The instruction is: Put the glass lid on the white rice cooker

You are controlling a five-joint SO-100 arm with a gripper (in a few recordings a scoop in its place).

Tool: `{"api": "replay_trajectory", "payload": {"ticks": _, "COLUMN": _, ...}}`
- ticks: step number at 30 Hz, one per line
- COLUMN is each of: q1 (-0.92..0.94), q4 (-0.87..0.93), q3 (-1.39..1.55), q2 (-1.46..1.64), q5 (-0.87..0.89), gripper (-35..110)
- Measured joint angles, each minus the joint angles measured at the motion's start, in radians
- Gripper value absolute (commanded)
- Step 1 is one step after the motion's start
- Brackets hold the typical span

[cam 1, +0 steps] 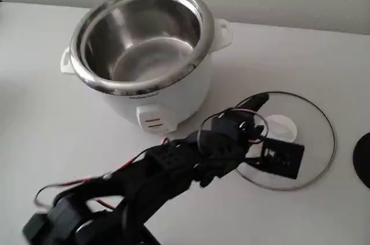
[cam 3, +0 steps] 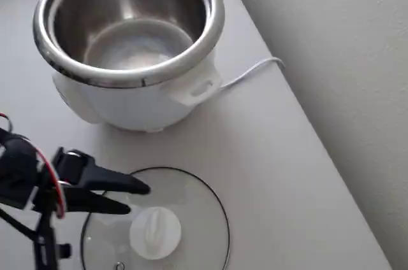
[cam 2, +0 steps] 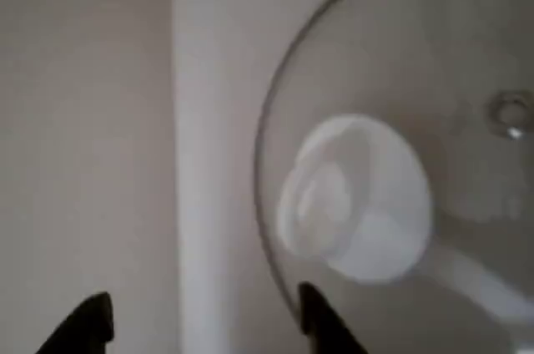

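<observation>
Sitting toward the back left of the white table [cam 1: 46, 112] in the fixed view, the cooker [cam 1: 147, 54] is a squat round white body with a shiny steel pot inside, its broad polished rim catching the light. A small white handle juts from each side, and a white switch panel bulges from the front wall. The pot stands open, its smooth bowl bare. In the overhead view a thin white cord [cam 3: 252, 71] runs from behind the cooker [cam 3: 131, 41] along the table's edge.

Right of the cooker and nearer the camera in the fixed view, the lid [cam 1: 309, 135] lies flat on the table, well apart from the cooker: a clear glass disc ringed by a thin metal band, with a rounded white plastic knob at its centre. The wrist view shows the knob [cam 2: 355, 199] as a smooth domed puck and, near the lid's far side, a small metal-ringed vent hole [cam 2: 509, 112].

Over the lid's cooker-side edge sits the black gripper [cam 3: 131, 197], with red wires looping past its wrist. Its two tapered matte fingers stand wide apart, gripping nothing, tips just beside the knob in the overhead view. In the wrist view the dark fingertips [cam 2: 321, 321] straddle the lid's rim.
</observation>
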Motion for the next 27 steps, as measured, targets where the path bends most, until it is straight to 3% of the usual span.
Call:
{"api": "replay_trajectory", "payload": {"ticks": 11, "q1": 0.031, "q4": -0.009, "q3": -0.265, "q2": -0.319, "q5": 0.000, "gripper": 21}}
{"api": "replay_trajectory", "payload": {"ticks": 15, "q1": 0.031, "q4": -0.029, "q3": -0.348, "q2": -0.402, "q5": 0.002, "gripper": 0}}
{"api": "replay_trajectory", "payload": {"ticks": 27, "q1": 0.034, "q4": 0.014, "q3": -0.410, "q2": -0.399, "q5": 0.176, "gripper": 0}}
